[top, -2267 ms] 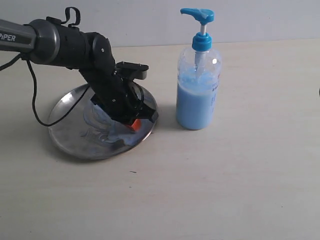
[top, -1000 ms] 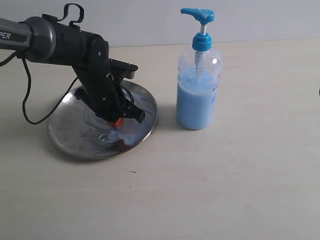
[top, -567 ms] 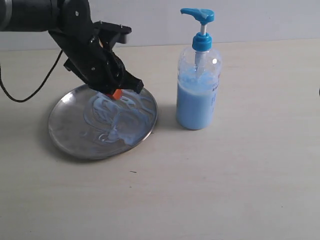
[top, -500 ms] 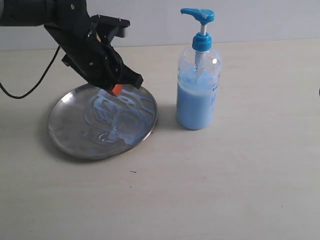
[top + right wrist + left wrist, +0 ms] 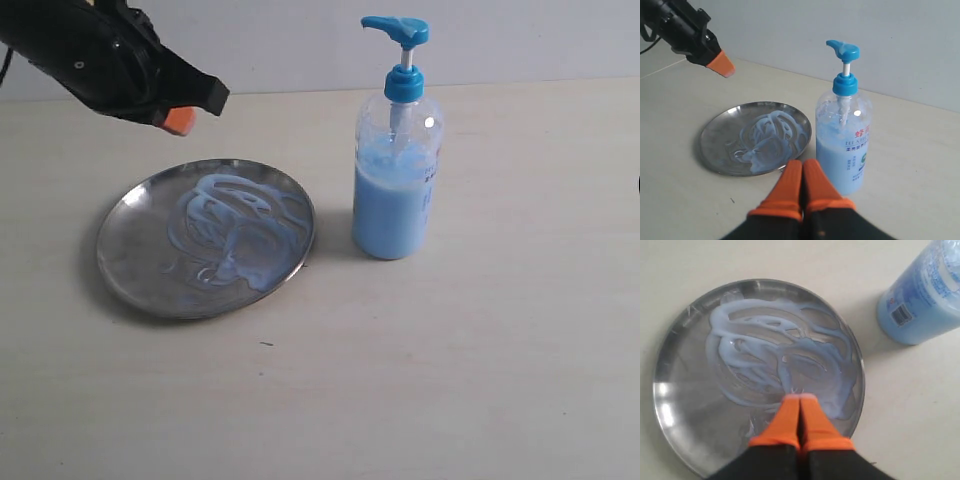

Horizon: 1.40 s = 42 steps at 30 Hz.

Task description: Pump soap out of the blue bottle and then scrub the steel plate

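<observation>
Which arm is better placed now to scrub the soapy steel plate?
Left, probably. The left end effector hangs shut above the steel plate, looking down on it at a slant. The right end effector is shut near the blue bottle, with the plate farther off.

On my right wrist feed the blue bottle [image 5: 843,150] carries a small label [image 5: 859,146]. It has red Chinese characters above lines of blue print and a green mark [image 5: 863,159], all too small for me to read. My left wrist feed shows a barcode [image 5: 901,316] on the bottle's side, its digits illegible.
</observation>
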Each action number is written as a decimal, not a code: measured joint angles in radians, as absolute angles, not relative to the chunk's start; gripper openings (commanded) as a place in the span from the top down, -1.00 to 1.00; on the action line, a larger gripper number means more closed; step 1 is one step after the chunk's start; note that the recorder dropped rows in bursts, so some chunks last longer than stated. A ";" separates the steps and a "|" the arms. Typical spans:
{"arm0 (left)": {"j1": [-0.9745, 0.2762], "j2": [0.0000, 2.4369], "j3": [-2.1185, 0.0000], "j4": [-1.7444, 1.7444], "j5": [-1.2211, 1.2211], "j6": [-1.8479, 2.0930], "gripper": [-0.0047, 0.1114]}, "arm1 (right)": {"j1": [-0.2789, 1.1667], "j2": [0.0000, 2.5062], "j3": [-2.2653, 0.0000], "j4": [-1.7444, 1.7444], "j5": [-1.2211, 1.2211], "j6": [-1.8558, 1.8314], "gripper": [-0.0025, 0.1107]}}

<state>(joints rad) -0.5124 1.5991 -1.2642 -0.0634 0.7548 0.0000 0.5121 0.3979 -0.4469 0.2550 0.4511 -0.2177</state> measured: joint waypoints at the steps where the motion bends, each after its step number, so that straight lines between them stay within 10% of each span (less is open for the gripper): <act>1: -0.512 1.577 -1.249 -0.063 0.748 0.000 0.92 | 0.512 0.398 -0.447 0.255 0.451 -0.218 0.96; 42: -0.510 0.466 -0.684 -0.063 0.494 0.020 0.92 | 0.512 0.398 -0.447 0.255 0.449 -0.216 0.96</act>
<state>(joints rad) -0.5105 0.4662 -0.6842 -0.0634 0.4943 0.0195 0.5121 0.3979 -0.4469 0.2550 0.4492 -0.2159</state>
